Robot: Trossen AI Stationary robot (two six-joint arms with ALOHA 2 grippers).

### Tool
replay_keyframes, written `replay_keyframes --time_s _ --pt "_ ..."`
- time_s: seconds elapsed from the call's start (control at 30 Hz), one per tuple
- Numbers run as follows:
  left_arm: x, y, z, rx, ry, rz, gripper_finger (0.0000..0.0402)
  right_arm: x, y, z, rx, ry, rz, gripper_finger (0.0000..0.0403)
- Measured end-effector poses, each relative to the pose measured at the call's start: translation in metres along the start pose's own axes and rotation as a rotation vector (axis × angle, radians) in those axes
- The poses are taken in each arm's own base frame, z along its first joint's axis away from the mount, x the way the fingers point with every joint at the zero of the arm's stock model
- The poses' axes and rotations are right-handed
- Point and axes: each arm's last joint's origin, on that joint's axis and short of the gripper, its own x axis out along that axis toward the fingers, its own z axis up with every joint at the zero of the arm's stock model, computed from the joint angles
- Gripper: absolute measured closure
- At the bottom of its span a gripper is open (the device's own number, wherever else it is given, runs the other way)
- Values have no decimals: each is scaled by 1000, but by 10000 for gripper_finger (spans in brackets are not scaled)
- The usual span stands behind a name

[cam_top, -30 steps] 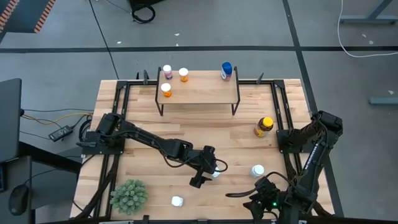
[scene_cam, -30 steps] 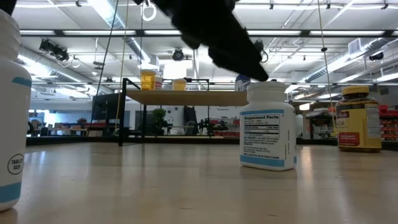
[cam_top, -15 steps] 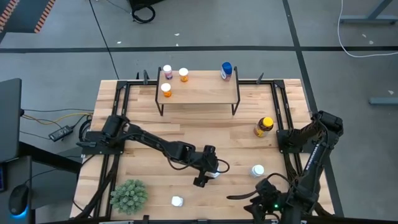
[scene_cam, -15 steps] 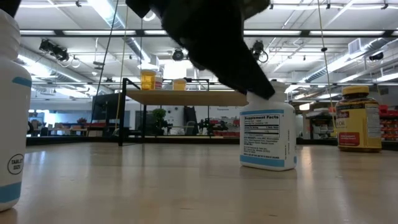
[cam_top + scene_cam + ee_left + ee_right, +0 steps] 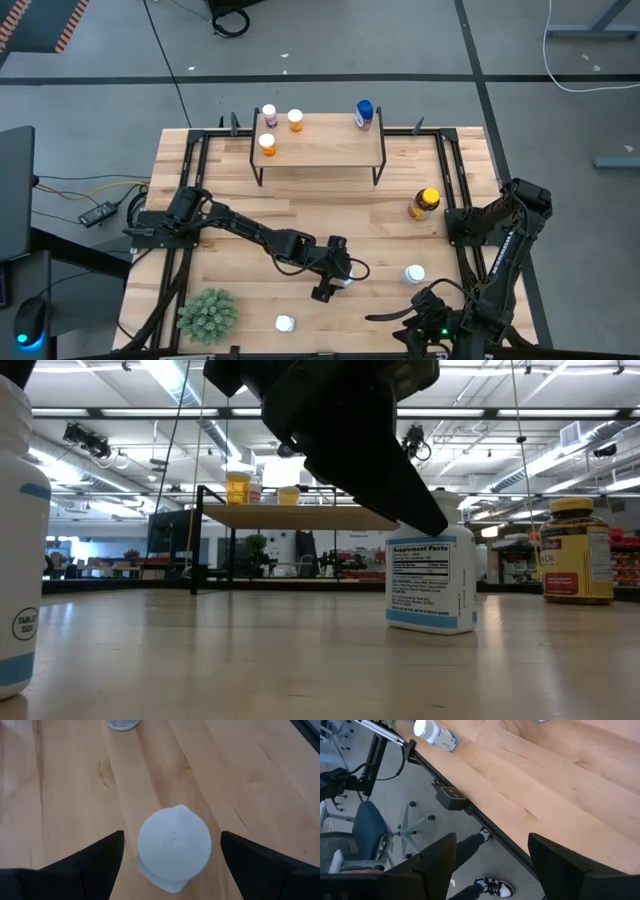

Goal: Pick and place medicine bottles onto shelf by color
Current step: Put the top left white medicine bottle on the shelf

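A white medicine bottle (image 5: 174,847) stands upright on the table near its middle (image 5: 346,281). My left gripper (image 5: 336,279) is open and slants down over it. One finger (image 5: 97,857) stands on each side of the white cap with a gap on both sides, touching nothing. In the low view the gripper's dark body (image 5: 350,440) covers the bottle's top (image 5: 431,585). The shelf (image 5: 320,152) at the far side carries a pinkish bottle (image 5: 269,114), two orange ones (image 5: 295,120) and a blue one (image 5: 364,114). My right gripper (image 5: 492,855) hangs open over the table's near right edge.
Another white bottle (image 5: 414,273) stands to the right, and a third (image 5: 285,323) near the front edge beside a green spiky plant (image 5: 208,315). A dark amber, yellow-capped bottle (image 5: 424,203) stands at the right. A person's legs and shoes (image 5: 487,887) show below the table's near edge.
My left gripper has come down over the white bottle near the table's middle, so that its fingers now stand around the cap. The bottle has stayed where it was.
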Motion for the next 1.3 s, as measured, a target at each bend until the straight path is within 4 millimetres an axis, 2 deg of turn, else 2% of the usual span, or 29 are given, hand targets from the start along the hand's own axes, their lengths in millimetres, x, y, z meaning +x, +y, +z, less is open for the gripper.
replay_keyframes --time_s 0.2,0.7,0.87,1.0,1.13,1.3 --pt "2 0 -1 -1 5 0 80 0 0 0 1 0 0 148" --pt "2 0 -1 -9 4 5 172 0 0 0 -20 -1 0 148" --pt "2 0 -1 -83 1 8 198 0 0 0 -44 -1 -1 148" --pt "0 2 0 -219 -1 22 211 0 0 0 -50 -1 -1 148" --pt "-14 12 0 -390 42 84 214 0 0 0 -50 -1 -1 148" --pt "-52 41 3 -480 88 290 214 0 -3 2 -70 -13 -27 148"
